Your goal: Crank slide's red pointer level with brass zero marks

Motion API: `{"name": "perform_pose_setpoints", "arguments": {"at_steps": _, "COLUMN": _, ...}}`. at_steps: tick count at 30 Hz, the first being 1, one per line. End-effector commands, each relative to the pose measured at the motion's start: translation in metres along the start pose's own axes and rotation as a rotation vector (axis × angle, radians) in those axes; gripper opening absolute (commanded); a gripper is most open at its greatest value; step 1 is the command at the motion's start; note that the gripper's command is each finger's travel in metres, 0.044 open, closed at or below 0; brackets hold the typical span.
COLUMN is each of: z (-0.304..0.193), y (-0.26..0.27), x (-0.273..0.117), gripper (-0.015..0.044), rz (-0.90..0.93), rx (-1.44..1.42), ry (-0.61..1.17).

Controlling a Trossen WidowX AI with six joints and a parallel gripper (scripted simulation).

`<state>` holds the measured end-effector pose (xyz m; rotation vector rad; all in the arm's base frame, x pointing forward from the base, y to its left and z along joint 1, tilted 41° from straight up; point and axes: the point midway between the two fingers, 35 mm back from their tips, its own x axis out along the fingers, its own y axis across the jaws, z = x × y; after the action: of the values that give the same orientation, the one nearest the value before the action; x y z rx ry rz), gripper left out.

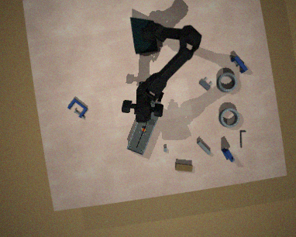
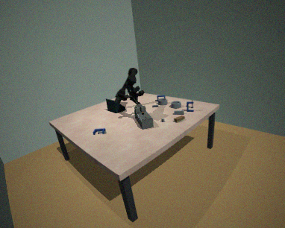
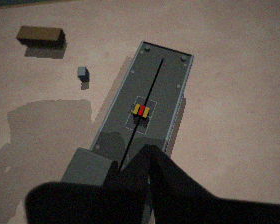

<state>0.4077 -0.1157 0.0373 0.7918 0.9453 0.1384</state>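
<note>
The grey machine (image 1: 134,145) (image 2: 145,121) (image 3: 167,75) stands on the table, with a dark slot along its top. In the wrist view the red pointer (image 3: 141,111) sits between the two brass marks (image 3: 136,108) (image 3: 146,112) and looks about level with them; a very small offset cannot be told. My gripper (image 3: 149,150) is shut, its fingertips together over the machine's near end, beside a raised grey block (image 3: 88,169). Nothing shows between the fingers. The crank and its handle cannot be made out; the arm and fingers hide that end.
A brown block (image 1: 184,165) (image 2: 179,119) (image 3: 41,36) and a small grey piece (image 1: 165,148) (image 3: 82,73) lie beside the machine. Two grey rings (image 1: 235,120) (image 1: 219,86), blue brackets (image 1: 239,63) (image 1: 228,155) and a black hex key (image 1: 241,139) lie farther off. Another blue bracket (image 1: 71,103) (image 2: 99,130) lies on the opposite side.
</note>
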Motion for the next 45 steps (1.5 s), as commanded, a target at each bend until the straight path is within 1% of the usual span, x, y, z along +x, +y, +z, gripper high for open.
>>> {"name": "perform_pose_setpoints", "arguments": {"at_steps": 1, "z": 0.0000, "y": 0.0001, "x": 0.0001, "gripper": 0.0000, "rz": 0.000, "rx": 0.000, "ry": 0.000}}
{"name": "perform_pose_setpoints", "arguments": {"at_steps": 2, "z": 0.0000, "y": 0.0001, "x": 0.0001, "gripper": 0.0000, "rz": 0.000, "rx": 0.000, "ry": 0.000}}
{"name": "perform_pose_setpoints", "arguments": {"at_steps": 19, "z": 0.0000, "y": 0.0001, "x": 0.0001, "gripper": 0.0440, "rz": 0.000, "rx": 0.000, "ry": 0.000}}
{"name": "perform_pose_setpoints", "arguments": {"at_steps": 20, "z": 0.0000, "y": 0.0001, "x": 0.0001, "gripper": 0.0440, "rz": 0.000, "rx": 0.000, "ry": 0.000}}
{"name": "perform_pose_setpoints", "arguments": {"at_steps": 37, "z": 0.0000, "y": 0.0001, "x": 0.0001, "gripper": 0.0000, "rz": 0.000, "rx": 0.000, "ry": 0.000}}
{"name": "perform_pose_setpoints", "arguments": {"at_steps": 45, "z": 0.0000, "y": 0.0001, "x": 0.0001, "gripper": 0.0000, "rz": 0.000, "rx": 0.000, "ry": 0.000}}
